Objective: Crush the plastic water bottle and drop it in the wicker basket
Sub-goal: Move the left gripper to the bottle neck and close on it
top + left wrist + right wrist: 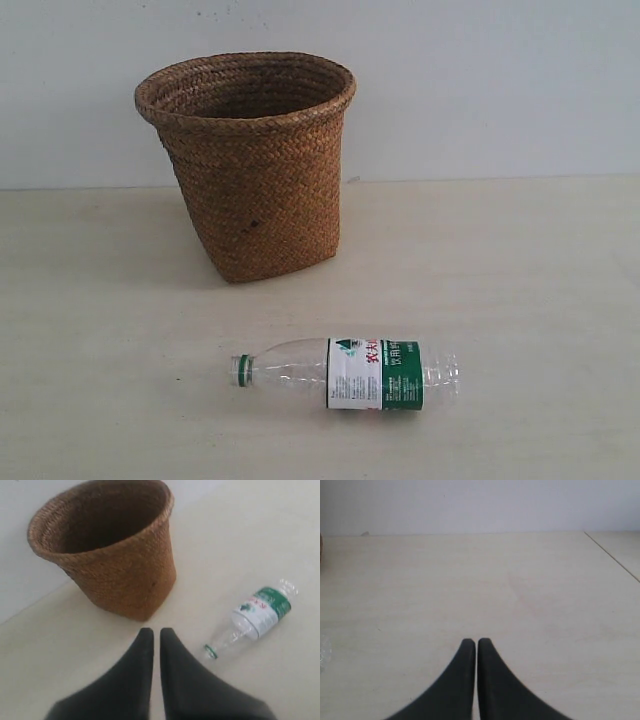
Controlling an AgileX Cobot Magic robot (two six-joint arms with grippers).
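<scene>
The plastic water bottle [350, 373] lies on its side on the pale table, uncrushed, its green cap ring pointing left. Behind it the brown wicker basket [250, 160] stands upright near the wall. In the left wrist view the bottle [257, 615] lies off to one side of my left gripper [156, 631], which is shut and empty, with the basket [110, 545] just beyond its tips. My right gripper [474, 641] is shut and empty over bare table; only a faint clear edge of the bottle [324, 652] shows at that frame's border. Neither gripper appears in the exterior view.
A plain white wall [480, 80] runs behind the table. The right wrist view shows a seam or table edge [612, 555] running diagonally at one side.
</scene>
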